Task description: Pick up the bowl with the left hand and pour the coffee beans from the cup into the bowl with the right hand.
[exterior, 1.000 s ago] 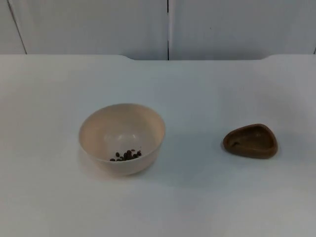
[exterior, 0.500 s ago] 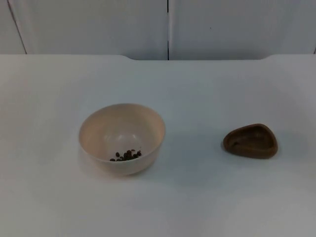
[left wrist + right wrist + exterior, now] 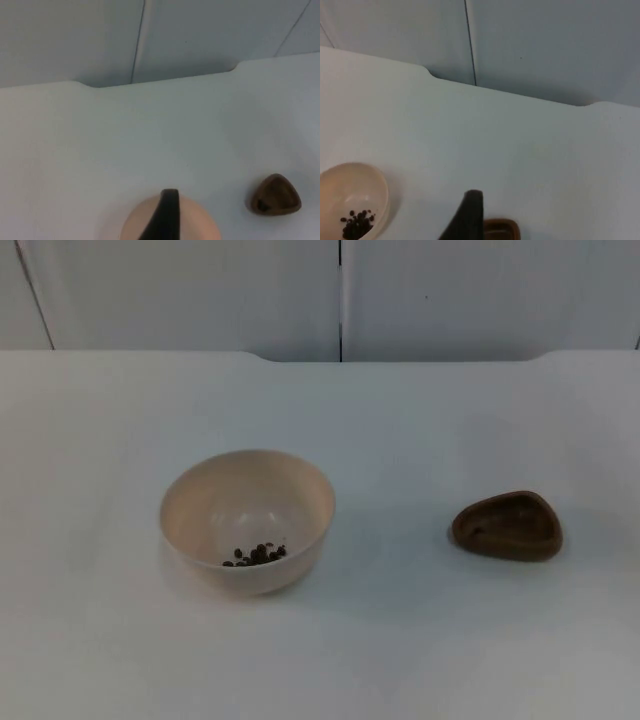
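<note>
Cream bowl (image 3: 247, 520) with coffee beans (image 3: 256, 555) already inside and the brown cup (image 3: 507, 526) to its right sit unmoved on the white desk (image 3: 400, 420), so nothing has changed and the pour looks done; whether the left gripper (image 3: 162, 220) above the bowl and the right gripper (image 3: 467, 215) above the cup are spread, I cannot tell.

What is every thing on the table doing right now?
bowl: upright on the table, beans inside.
coffee beans: small pile in the bowl's bottom.
brown cup: upright on the table, looks empty.
left pincer: above the bowl.
right pincer: above the cup.
</note>
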{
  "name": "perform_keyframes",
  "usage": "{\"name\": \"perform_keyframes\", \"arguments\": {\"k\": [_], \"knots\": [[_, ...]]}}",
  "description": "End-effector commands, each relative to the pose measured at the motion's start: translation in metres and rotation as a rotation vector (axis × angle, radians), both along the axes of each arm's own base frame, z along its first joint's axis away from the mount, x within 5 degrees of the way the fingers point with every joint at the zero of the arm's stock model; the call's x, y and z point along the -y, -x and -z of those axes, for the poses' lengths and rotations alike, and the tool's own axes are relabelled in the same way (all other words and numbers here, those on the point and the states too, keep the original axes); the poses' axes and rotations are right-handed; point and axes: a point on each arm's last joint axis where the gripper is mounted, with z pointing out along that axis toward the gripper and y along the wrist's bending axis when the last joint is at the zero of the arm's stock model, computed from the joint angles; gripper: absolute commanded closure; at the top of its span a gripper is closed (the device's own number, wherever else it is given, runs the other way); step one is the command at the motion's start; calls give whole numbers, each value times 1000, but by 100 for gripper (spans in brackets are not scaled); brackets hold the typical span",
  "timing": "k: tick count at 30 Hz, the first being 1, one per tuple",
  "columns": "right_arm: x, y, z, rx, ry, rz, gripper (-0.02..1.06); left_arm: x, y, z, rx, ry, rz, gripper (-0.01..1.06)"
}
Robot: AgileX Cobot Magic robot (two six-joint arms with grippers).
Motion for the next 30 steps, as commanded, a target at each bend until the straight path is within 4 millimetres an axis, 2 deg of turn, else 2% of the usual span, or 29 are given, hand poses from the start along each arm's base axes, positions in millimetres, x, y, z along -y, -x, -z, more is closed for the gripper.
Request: {"name": "perform_keyframes", "arguments": {"k": [1,12,16,17,23,30], "knots": [[4,12,2,15,11,-11,19,-2,9,-1,11,9,4,25],[21,60,31,62,6,-16,19,-13,50,7,56,23,7,25],[27,82,44,76,-21,-21,19,-19,72,18,71,30,7,25],[27,82,44,76,-21,-21,19,-19,72,18,71,30,7,25],[36,107,61,105,-29,-22,19,-27,102,31,98,31,14,25],[45,135,76,91,-16,-36,19,-34,135,30,139,-18,70,25]]}}
